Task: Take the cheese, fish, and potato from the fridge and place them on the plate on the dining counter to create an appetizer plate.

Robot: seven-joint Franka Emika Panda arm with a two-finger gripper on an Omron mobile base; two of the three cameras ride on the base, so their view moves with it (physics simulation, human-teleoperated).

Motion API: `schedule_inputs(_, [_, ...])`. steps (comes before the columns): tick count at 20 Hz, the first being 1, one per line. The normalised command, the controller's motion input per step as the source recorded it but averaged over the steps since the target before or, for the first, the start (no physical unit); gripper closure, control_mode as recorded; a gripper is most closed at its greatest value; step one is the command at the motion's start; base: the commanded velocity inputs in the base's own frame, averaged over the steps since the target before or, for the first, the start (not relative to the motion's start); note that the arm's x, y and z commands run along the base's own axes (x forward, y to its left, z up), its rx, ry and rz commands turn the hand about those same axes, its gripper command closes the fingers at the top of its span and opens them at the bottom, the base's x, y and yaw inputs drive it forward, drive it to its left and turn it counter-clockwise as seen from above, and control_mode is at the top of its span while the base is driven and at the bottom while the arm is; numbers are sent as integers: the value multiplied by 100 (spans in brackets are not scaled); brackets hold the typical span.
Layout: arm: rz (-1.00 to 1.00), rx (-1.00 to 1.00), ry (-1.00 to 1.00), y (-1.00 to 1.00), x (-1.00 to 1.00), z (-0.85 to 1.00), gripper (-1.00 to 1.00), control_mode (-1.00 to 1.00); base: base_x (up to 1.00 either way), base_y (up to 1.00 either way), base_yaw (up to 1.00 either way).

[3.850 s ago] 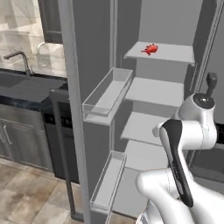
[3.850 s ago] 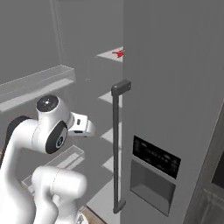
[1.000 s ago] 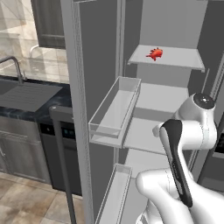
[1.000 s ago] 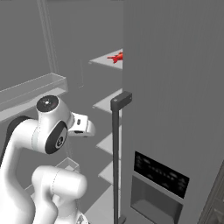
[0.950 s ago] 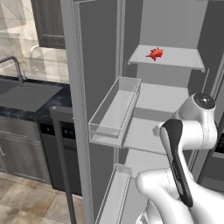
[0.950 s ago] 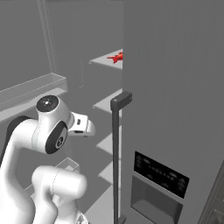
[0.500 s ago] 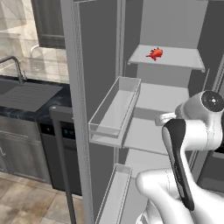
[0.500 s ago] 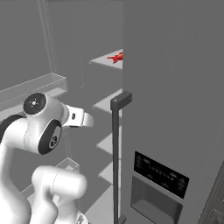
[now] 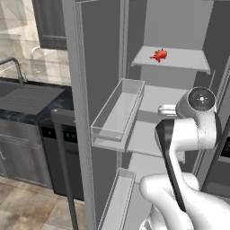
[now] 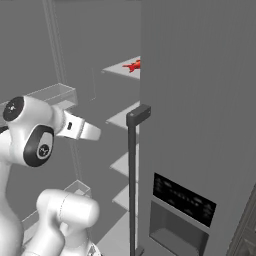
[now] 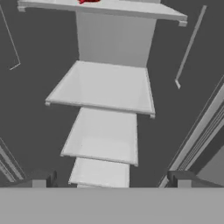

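The fridge (image 9: 85, 90) stands open, its pale shelves stepping down one below another inside. The fish (image 9: 158, 55) lies on the top shelf (image 9: 179, 60), near its left front corner in the left base view; in the right base view the fish (image 10: 134, 65) shows at the shelf's right edge, partly cut off by the closed grey door with the bar handle (image 10: 132, 180). In the hand view a red sliver of the fish (image 11: 89, 1) sits at the very top, on the uppermost shelf, with three bare shelves below it. The gripper (image 11: 111, 180) has its fingers wide apart and grips nothing; the two dark tips stand far left and far right at the bottom of the hand view, facing the lower shelves. A clear door bin (image 9: 117, 114) hangs on the open door at mid height, left of the shelves. Left of the fridge, a sink (image 9: 27, 96) sits in a dark worktop.
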Motion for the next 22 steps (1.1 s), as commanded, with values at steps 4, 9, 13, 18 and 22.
schedule_inputs(4, [-18, 0, -5, -20, 1, 23, -100, -100, 0, 0, 0])
schedule_inputs(9, [-12, 2, 0, -31, 3, 31, -100, -100, 0, 0, 0])
schedule_inputs(13, [-3, 3, -2, -26, 1, 38, -100, -100, 0, 0, 0])
schedule_inputs(18, [0, 5, -4, -5, 0, 33, -100, -100, 0, 0, 0])
schedule_inputs(22, [0, 5, -6, 0, 4, 29, -100, -100, 0, 0, 0])
